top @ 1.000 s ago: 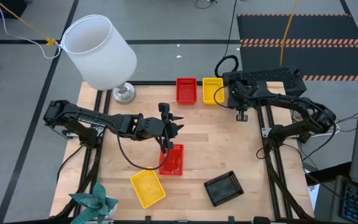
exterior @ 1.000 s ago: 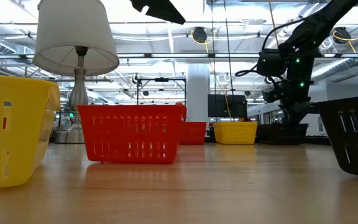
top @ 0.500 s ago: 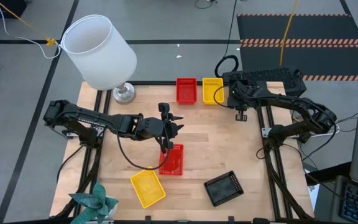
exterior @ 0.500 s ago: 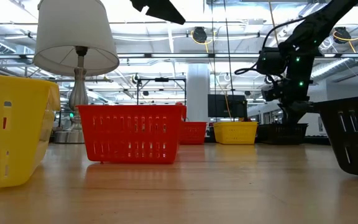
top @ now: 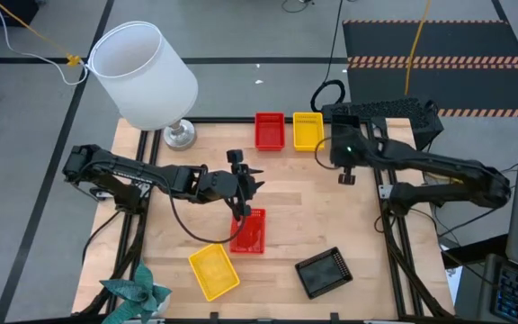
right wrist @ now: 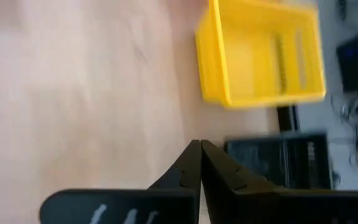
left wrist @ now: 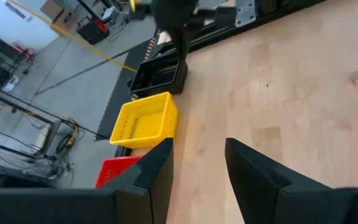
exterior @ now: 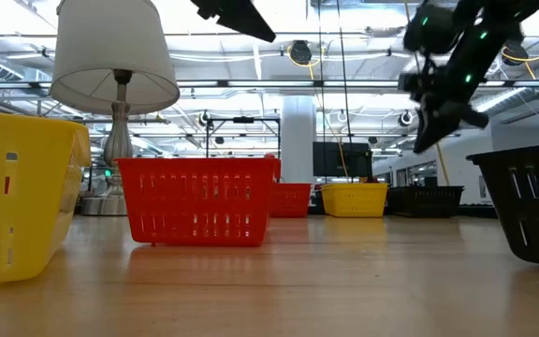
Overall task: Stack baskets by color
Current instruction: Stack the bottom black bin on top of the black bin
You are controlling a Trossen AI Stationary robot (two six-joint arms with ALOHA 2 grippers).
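Baskets: your red and yellow (top: 308, 130) at twelve o'clock, red basket (top: 249, 231) centre, left gripper (top: 239, 184) parted, empty above it, right gripper (top: 346, 177) closed, empty, at one o'clock.

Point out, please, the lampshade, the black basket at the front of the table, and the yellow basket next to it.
white lampshade (top: 147, 76), high view, on its outer side wall.
black basket (top: 323, 273), high view, on its mesh floor.
yellow basket (top: 213, 271), high view, on its inner floor.
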